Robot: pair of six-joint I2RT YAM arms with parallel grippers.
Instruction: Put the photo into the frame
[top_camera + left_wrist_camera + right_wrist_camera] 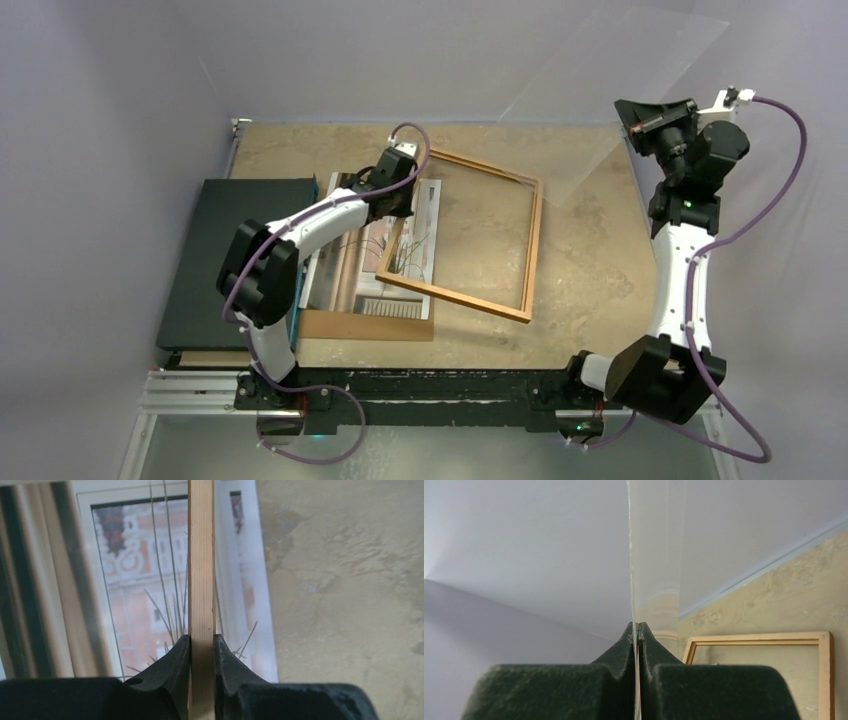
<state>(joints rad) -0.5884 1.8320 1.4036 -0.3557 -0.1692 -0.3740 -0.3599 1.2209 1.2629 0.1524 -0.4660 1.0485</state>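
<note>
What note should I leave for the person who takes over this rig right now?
The left gripper is shut on the left rail of the frame.
The right gripper is shut on the clear pane, raised over the far right of the table.
The photo lies on the backing board, partly under the frame.
Done: pane is out of the frame.
Left: photo into the frame, then probably pane and board back.

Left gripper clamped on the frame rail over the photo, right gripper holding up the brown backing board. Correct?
One error: the right gripper is shut on a clear pane, not the backing board, which lies under the photo; the right wrist view shows the transparent sheet between its jaws. The rest holds: the left gripper is clamped on the frame rail over the photo.
</note>
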